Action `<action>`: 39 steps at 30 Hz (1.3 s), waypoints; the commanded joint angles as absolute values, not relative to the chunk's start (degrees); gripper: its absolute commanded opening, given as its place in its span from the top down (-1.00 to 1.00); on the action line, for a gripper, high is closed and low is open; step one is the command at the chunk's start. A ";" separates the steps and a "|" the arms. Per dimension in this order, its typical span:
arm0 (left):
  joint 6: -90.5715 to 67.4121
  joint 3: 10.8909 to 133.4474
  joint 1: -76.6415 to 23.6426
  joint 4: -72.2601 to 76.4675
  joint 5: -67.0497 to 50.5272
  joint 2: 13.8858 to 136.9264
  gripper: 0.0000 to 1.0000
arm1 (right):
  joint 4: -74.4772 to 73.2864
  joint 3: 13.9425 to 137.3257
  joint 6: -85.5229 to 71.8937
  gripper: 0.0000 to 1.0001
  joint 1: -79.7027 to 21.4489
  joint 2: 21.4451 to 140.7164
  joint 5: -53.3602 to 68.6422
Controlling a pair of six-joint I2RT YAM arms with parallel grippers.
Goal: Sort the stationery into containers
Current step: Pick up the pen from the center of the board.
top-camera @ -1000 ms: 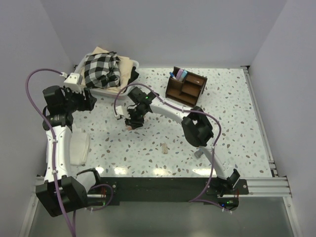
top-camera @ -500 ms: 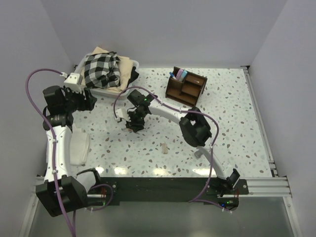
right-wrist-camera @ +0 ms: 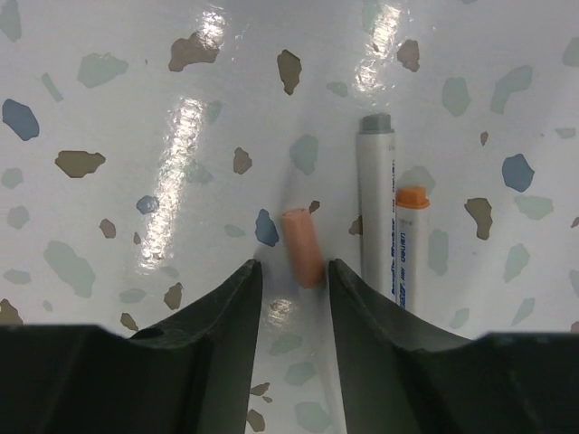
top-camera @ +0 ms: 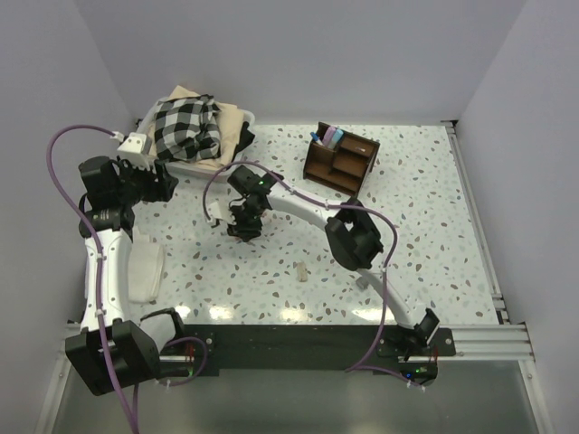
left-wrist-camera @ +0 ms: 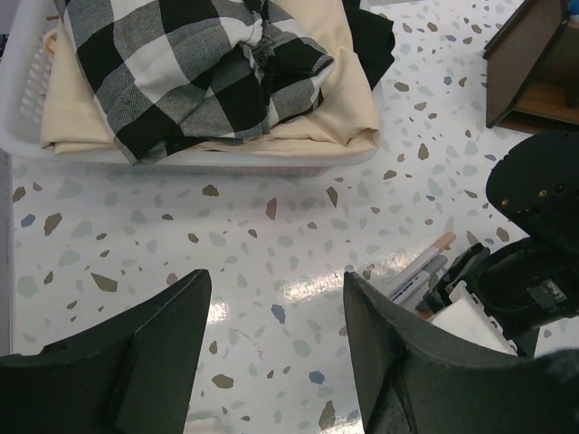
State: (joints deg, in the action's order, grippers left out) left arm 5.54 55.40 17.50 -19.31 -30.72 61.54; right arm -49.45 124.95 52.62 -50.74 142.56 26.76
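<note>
My right gripper (right-wrist-camera: 294, 264) is low over the table, with its jaws a narrow gap apart. The salmon-pink end of a long white marker lies between the fingertips, close to the right finger (right-wrist-camera: 380, 325). Beside it lie two white markers, one with a grey cap (right-wrist-camera: 376, 203) and one with an orange cap (right-wrist-camera: 412, 249). From above, the right gripper (top-camera: 242, 226) is left of centre. The dark brown organizer (top-camera: 340, 161) stands at the back and holds pink and blue pens (top-camera: 328, 136). A beige stub (top-camera: 301, 271) lies in the middle. My left gripper (left-wrist-camera: 276, 280) is open and empty above the table.
A white tub (top-camera: 172, 167) of checked cloth (left-wrist-camera: 190, 72) and beige cloth stands at the back left. A white rounded object (top-camera: 147, 267) sits by the left arm. A small grey cylinder (top-camera: 365, 281) lies under the right arm's elbow. The right gripper's body (left-wrist-camera: 529, 271) shows in the left wrist view.
My right arm has lowered slightly, bringing the gripper closer to the markers. The left arm has not moved.
</note>
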 commanded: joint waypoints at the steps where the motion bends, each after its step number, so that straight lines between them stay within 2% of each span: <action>1: 5.89 55.72 17.67 -17.14 -31.90 61.08 -0.31 | -57.38 123.93 55.98 0.33 -51.94 145.55 23.20; 4: 5.54 55.46 17.67 -16.70 -32.43 61.08 -0.31 | -59.85 123.23 55.81 0.68 -51.94 145.20 23.64; 8: 5.36 55.72 17.67 -16.00 -33.48 61.70 -0.31 | -60.99 124.27 53.79 0.93 -51.86 143.53 25.92; 10: 6.06 56.51 17.67 -15.65 -34.10 62.05 -0.31 | -61.78 127.94 51.96 1.00 -51.77 142.65 27.06; 16: 10.79 60.28 17.58 -15.99 -39.01 63.98 -0.31 | -65.83 140.62 43.69 1.00 -49.22 135.20 32.51; 19: 15.62 61.69 17.05 -17.22 -43.94 65.21 -0.32 | -56.02 132.59 35.62 1.00 -45.89 124.57 35.59; 23: 19.16 63.28 14.86 -17.58 -47.28 67.75 -0.35 | -24.89 118.06 15.42 1.00 -35.98 112.34 37.62; 24: 19.07 63.37 14.16 -16.97 -46.94 68.11 -0.36 | -21.31 116.47 10.25 1.00 -34.47 111.19 35.44; 28: 20.91 65.30 10.47 -15.12 -46.23 71.70 -0.40 | -17.67 118.29 7.83 1.00 -29.98 110.65 31.12; 29: 21.53 66.35 8.81 -15.73 -46.14 72.85 -0.40 | -13.05 117.43 7.04 1.00 -28.32 110.39 31.20; 33: 23.90 73.98 4.05 -20.03 -44.83 79.26 -0.40 | 8.75 103.31 4.83 1.00 -25.84 106.53 26.03; 39: 27.32 82.07 -4.56 -24.42 -40.61 85.86 -0.41 | 23.27 97.39 1.85 1.00 -23.82 107.84 16.88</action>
State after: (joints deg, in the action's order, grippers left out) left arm 22.41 75.57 0.56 -21.15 -42.96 84.03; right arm 6.20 99.50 5.72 -24.95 107.81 23.66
